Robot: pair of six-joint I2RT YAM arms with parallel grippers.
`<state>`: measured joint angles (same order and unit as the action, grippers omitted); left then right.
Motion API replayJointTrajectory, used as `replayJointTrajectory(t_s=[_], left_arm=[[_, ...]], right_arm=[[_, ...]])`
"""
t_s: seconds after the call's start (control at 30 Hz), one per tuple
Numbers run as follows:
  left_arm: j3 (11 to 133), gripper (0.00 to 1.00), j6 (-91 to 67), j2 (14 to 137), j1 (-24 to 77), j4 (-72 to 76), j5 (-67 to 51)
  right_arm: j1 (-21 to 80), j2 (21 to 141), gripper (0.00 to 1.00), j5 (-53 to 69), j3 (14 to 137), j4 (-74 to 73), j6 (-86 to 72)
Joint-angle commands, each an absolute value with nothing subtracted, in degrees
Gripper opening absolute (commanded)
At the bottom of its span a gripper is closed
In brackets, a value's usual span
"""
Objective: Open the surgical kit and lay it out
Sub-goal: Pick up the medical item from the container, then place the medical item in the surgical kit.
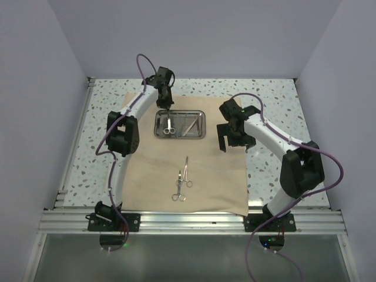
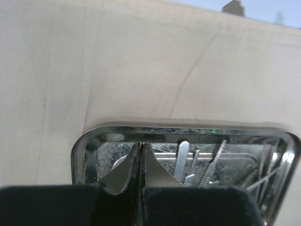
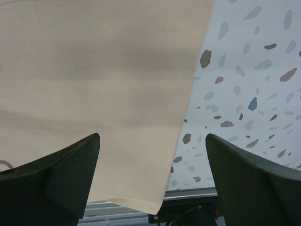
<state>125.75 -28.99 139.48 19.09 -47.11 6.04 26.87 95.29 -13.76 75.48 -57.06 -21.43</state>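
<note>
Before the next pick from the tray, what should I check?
1. Cloth wrap spread flat: ok.
2. Steel tray sits on the cloth, instruments inside: ok.
3. Left gripper over the tray and open for a pick: not ok, shut.
4. Right gripper open and empty: ok.
5. Forceps on the cloth, apart from both arms: ok.
6. Which instrument lies under the left fingertips: cannot tell.

With left pincer (image 2: 141, 147) closed tight, right pincer (image 3: 152, 136) gapes
</note>
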Motion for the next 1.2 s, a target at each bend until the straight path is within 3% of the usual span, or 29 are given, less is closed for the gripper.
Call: replayJointTrajectory(t_s=[0.0, 0.27, 0.47, 0.73, 0.97, 1.17], left_arm=[[131.83, 0.00, -26.63, 132.99, 18.28, -49.30, 1.15], [123.60, 0.00, -26.10, 120.18, 18.63, -51.68, -3.86], [99.54, 0.00, -26.98, 104.52, 23.45, -47.38, -7.64], [77.64, 0.00, -32.16, 90.46, 33.30, -39.12, -17.39], [69.88, 0.00, -30.95, 86.57, 39.37, -34.63, -22.41], [72.33, 0.00, -23.39, 90.69, 39.64, -38.05, -22.94]], right_arm=[[26.54, 92.90, 0.98, -12.48, 75.24, -56.08, -21.88], [26.54, 91.50, 0.99, -11.60, 74.27, -55.63, -21.53], [26.63, 91.14, 0.98, -11.34, 73.83, -55.46, -21.27], [26.54, 90.70, 0.98, -10.55, 72.42, -54.93, -21.36], [26.54, 89.39, 0.98, -10.55, 70.84, -54.67, -21.53], [26.63, 88.51, 0.98, -10.55, 69.61, -54.67, -21.62]])
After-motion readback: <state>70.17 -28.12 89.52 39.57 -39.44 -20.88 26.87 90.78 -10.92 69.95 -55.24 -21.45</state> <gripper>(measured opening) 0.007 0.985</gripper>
